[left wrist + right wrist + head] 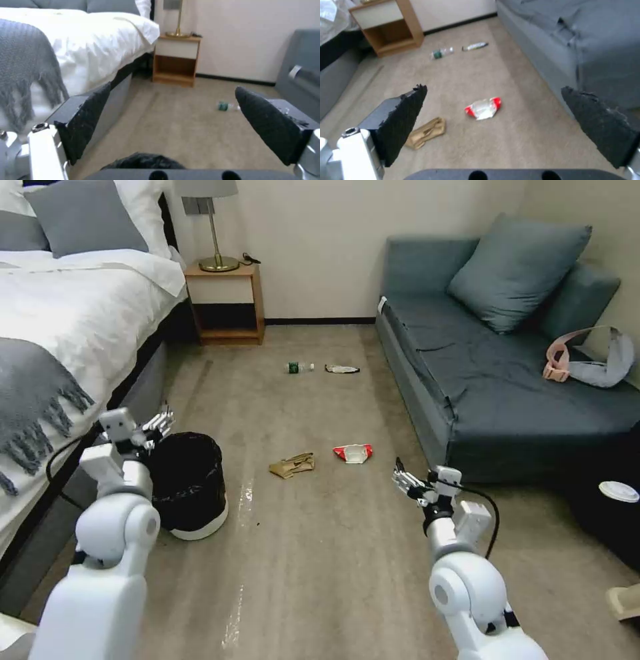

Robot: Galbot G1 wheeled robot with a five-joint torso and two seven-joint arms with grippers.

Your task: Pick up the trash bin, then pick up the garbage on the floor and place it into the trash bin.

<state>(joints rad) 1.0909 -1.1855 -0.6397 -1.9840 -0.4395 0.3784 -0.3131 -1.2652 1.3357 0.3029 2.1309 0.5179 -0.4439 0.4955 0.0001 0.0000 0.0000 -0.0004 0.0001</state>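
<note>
Beside the bed, the trash bin (189, 483) stands upright on the carpet, its black-bagged rim just at 5 o'clock of the left gripper (159, 423), which hangs spread wide and empty. That arm is clearly nearer; the right gripper (403, 478), also agape, hovers well off toward 3 o'clock near the sofa (507, 380)

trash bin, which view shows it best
The head view: the whole trash bin stands beside the bed, its black bag and white base visible, the left pincer at its rim. The left wrist view catches just a dark sliver of the bag.
</note>
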